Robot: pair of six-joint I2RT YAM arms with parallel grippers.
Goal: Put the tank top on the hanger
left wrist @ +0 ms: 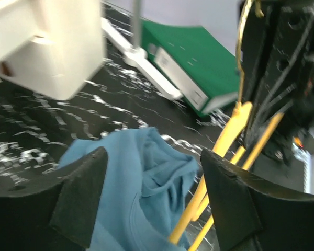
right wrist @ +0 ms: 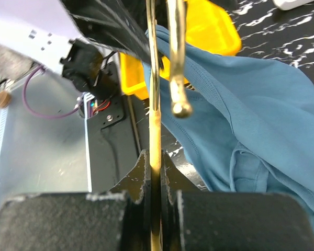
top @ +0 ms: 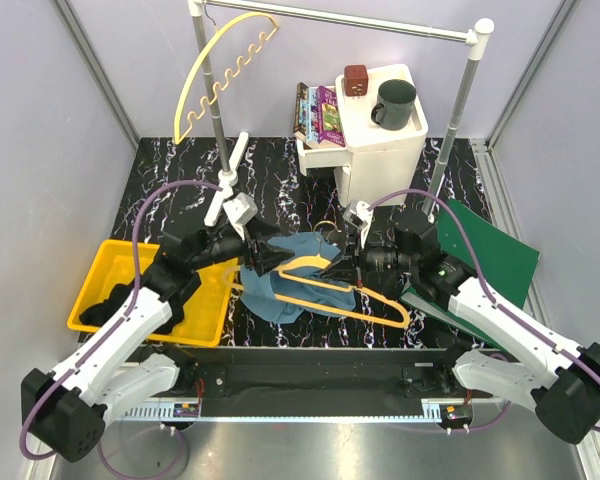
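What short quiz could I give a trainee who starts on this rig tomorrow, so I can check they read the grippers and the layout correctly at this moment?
1. True or false: the right gripper is shut on the hanger.
2. Pick one. The left gripper is: A) open, B) shut on the hanger, C) shut on nothing.
3. One word: what colour is the tray that sits left of the tank top in the top view?

Key: 1 true; 2 A; 3 yellow.
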